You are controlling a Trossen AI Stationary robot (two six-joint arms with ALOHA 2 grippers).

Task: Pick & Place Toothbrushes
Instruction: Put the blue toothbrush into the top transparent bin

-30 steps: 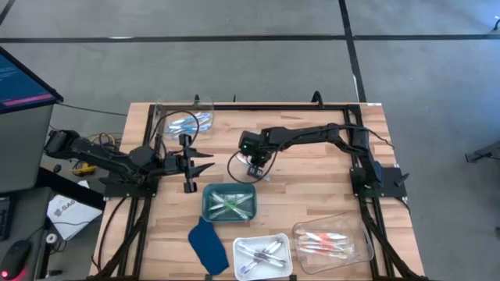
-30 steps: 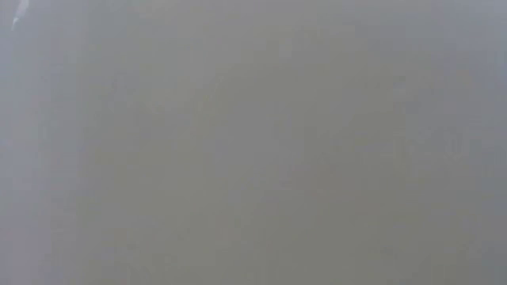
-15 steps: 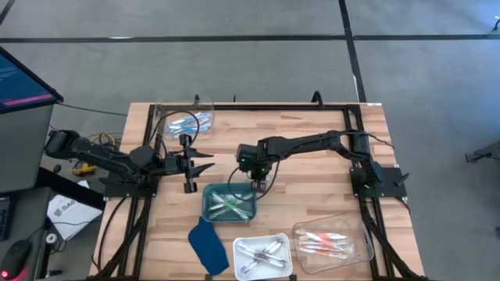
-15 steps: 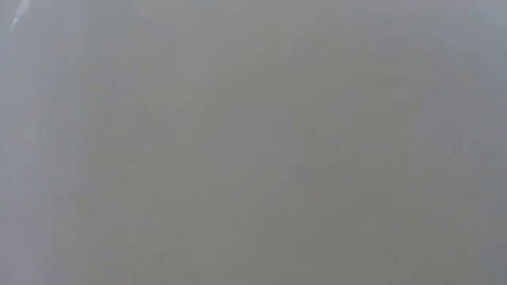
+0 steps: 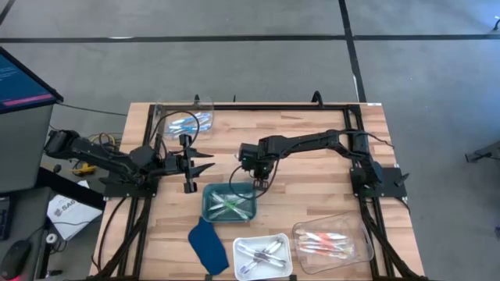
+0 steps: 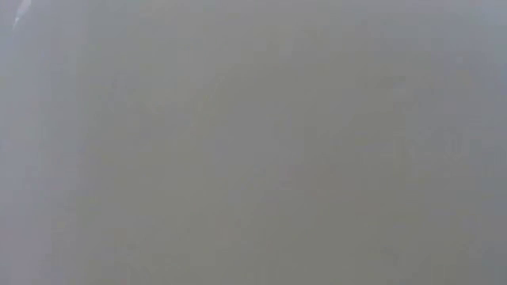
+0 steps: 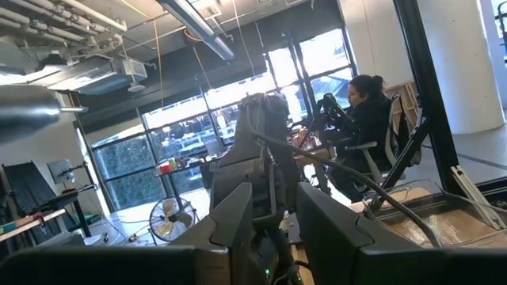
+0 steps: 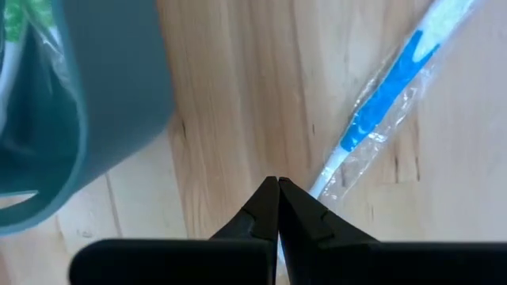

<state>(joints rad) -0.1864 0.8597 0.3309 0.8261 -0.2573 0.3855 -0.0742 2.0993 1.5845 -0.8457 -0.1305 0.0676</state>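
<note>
Shut above blue toothbrush (image 8: pixel 386 93), right pincer (image 8: pixel 277 187).

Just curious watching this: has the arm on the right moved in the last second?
Yes. The right gripper, shut, has come toward the teal tray, now over the table beside it.

Almost no text, label, brand or number can be read in these pictures. The monitor (image 5: pixel 23 82) at the left edge of the high view shows some lines, but they are too small to read. The white paper (image 5: pixel 64 212) on the floor beside the table carries dark print that seems to read "SAG".
</note>
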